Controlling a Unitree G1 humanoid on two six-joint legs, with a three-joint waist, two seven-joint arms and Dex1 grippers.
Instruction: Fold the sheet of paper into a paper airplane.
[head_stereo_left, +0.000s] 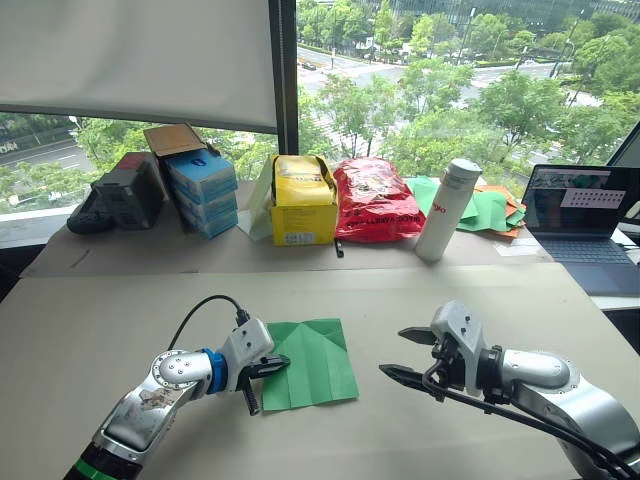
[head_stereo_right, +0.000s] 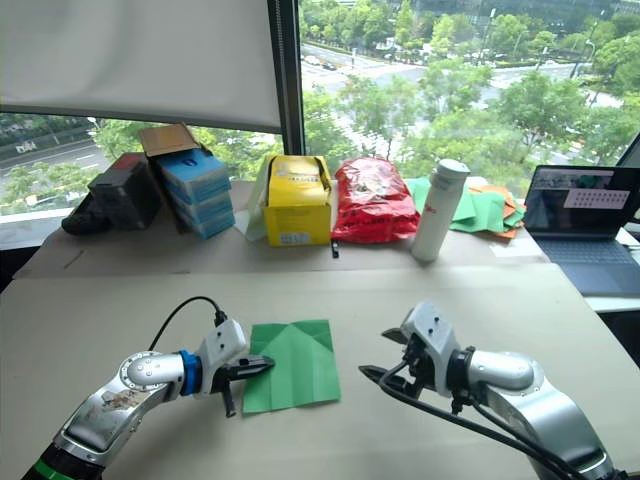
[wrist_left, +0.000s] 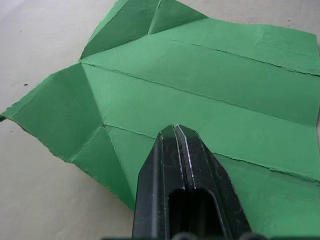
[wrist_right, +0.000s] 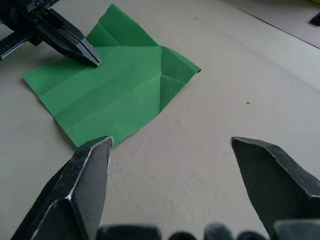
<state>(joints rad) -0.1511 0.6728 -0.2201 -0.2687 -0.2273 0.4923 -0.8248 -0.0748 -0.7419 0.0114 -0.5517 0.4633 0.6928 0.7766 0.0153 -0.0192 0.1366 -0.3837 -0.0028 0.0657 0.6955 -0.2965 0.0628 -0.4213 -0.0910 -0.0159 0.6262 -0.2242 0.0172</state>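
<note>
Bright green sheet of paper (head_stereo_left: 308, 362) lies flat on the beige surface (head_stereo_left: 120, 310), lower centre of the left eye frame. Creases run along its length; at the far end two corners are opened out, marked off by diagonal creases, with small flaps visible there in the left wrist view.

Left gripper (head_stereo_left: 266, 368) sits at the sheet's left edge, lower left of centre. Its jaws are pressed together; in the left wrist view the closed black tips rest well inside the paper's edge. Whether paper is pinched between them cannot be told.

Right gripper (head_stereo_left: 404, 354) hovers lower right of the frame, apart from the sheet's right edge. Its jaws are spread wide, nothing between them; bare surface shows in the gap in the right wrist view.

Along the far edge, upper half of the frame: stacked blue boxes (head_stereo_left: 203, 190), a yellow box (head_stereo_left: 302, 200), a red bag (head_stereo_left: 375, 198), a white bottle (head_stereo_left: 447, 209), a heap of green and orange sheets (head_stereo_left: 490, 208), and an open laptop (head_stereo_left: 580, 215) at far right.
</note>
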